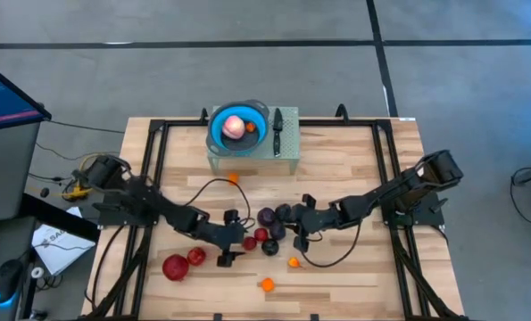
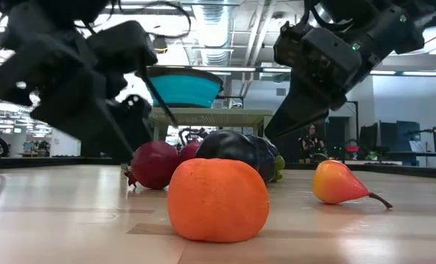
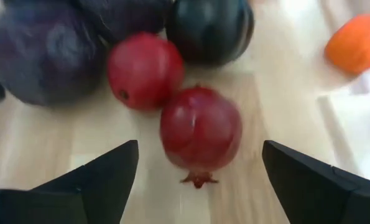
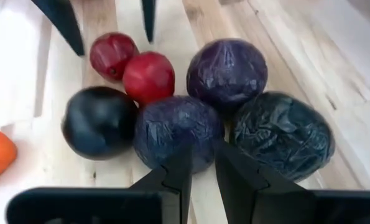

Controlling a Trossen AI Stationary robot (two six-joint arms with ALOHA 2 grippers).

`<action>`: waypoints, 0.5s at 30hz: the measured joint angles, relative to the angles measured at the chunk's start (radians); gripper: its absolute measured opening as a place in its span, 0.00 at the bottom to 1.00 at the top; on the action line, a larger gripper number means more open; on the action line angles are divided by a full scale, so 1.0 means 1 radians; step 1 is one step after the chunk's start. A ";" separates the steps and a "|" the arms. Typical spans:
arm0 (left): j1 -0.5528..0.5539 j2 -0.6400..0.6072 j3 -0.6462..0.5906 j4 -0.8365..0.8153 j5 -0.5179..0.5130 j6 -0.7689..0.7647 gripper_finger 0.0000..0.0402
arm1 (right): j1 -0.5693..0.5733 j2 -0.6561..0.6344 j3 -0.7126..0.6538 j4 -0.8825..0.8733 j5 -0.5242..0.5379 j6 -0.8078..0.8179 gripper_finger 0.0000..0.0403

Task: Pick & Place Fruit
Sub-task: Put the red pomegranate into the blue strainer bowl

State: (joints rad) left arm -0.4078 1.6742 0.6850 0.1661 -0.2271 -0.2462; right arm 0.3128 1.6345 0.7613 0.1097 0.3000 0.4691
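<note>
Table (image 1: 354, 178) carried a stand at the far edge with a blue bowl (image 1: 220, 134) on it; a pale pink fruit (image 1: 233, 127) already sat inside, so that's likely the drop point. A knife (image 1: 277, 130) lay beside the bowl.

Left gripper (image 3: 197, 163) was wide open, holding nothing, fingers either side of a small red fruit (image 3: 200, 130) at mid-table. Looked lined up for a grasp, not yet closed.

Right gripper (image 4: 200, 165) was nearly closed and empty, tips just over a purple fruit (image 4: 178, 140) in the dark cluster. Probably too narrow to take it as is.

Two red apples (image 1: 183, 262) sat near the front left, apart from the cluster. Orange fruits (image 1: 266, 284) were scattered front centre, one more (image 1: 233, 178) near the stand.
</note>
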 joint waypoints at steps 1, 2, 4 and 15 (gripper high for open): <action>0.004 0.011 0.000 0.002 0.008 0.001 0.85 | -0.002 -0.007 0.000 0.004 0.000 0.000 0.16; 0.009 0.025 0.000 0.018 0.017 0.001 0.85 | -0.004 -0.012 0.001 0.010 0.000 0.000 0.16; 0.012 0.044 0.000 0.029 0.019 0.002 0.85 | -0.010 -0.023 0.000 0.005 0.000 0.000 0.16; 0.012 0.081 0.000 0.080 0.057 0.002 0.57 | -0.029 -0.072 0.000 0.125 0.000 -0.005 0.16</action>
State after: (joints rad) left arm -0.3958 1.7550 0.6849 0.2463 -0.1703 -0.2437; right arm 0.2839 1.5623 0.7616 0.2350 0.2996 0.4644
